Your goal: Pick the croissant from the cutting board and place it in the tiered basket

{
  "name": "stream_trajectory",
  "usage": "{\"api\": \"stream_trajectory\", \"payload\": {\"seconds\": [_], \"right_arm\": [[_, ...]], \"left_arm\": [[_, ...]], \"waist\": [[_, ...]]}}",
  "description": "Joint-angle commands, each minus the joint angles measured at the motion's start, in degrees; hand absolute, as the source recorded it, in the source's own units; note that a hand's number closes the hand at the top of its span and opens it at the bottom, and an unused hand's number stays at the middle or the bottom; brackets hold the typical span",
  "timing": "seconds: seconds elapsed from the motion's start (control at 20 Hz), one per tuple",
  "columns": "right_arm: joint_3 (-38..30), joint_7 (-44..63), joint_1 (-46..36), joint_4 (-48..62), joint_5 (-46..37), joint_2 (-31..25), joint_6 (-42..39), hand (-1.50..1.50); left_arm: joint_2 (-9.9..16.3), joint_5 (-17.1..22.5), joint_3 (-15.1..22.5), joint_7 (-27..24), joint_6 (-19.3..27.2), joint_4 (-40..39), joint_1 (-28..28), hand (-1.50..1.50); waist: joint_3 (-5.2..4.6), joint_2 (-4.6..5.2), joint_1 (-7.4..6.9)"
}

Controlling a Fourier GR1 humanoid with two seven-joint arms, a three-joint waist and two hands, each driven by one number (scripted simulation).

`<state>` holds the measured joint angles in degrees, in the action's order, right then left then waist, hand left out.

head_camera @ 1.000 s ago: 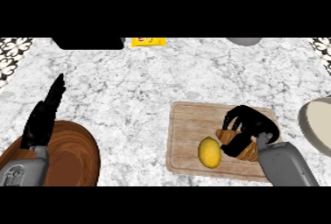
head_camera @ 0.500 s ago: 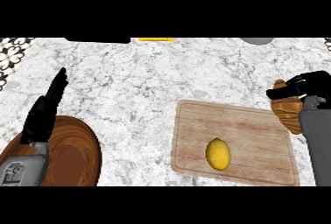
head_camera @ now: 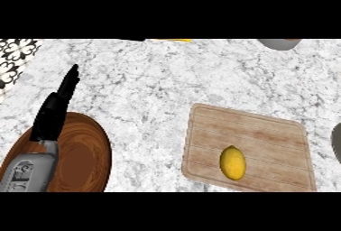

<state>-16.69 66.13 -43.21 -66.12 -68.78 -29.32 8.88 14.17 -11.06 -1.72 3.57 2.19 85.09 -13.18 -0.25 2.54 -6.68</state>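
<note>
The wooden cutting board (head_camera: 266, 131) lies at the right of the marble counter with only a yellow lemon (head_camera: 232, 163) on it. No croissant shows in the head view. My left hand (head_camera: 57, 108) rests open at the left, fingers straight and pointing up, above a round brown wooden bowl (head_camera: 90, 153). My right hand and forearm are out of the picture. At the right edge a grey curved rim (head_camera: 335, 142) shows, perhaps part of the tiered basket.
A grey round object (head_camera: 279, 43) sits at the counter's far edge, top right. A yellow item (head_camera: 174, 40) peeks in at the top middle. A patterned tile strip (head_camera: 15, 61) runs along the upper left.
My right hand, shut on the croissant, lifted it off the board, moved right, and has left the view. The lemon stays on the board. The left hand has not moved.
</note>
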Motion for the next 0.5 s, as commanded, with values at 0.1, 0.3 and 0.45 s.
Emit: {"api": "stream_trajectory", "payload": {"seconds": [0.1,0.3,0.45], "right_arm": [[-0.52,15.18,-10.66,8.06,-16.76,-3.62,3.79,1.5],[-1.05,18.07,-15.8,14.4,-24.07,-3.17,-1.39,1.5],[-3.04,17.81,-21.07,18.06,-25.46,-1.82,-3.96,1.5]], "left_arm": [[-0.92,-0.66,1.36,0.48,-0.23,-1.24,-0.52,0.0],[-1.22,-0.38,0.83,2.42,0.13,-1.36,-1.11,0.0],[-1.1,-1.13,0.33,1.32,1.39,-1.06,0.71,0.0]], "waist": [[-0.06,-0.01,-1.14],[0.05,-0.72,0.25],[0.13,-1.36,1.36]]}}
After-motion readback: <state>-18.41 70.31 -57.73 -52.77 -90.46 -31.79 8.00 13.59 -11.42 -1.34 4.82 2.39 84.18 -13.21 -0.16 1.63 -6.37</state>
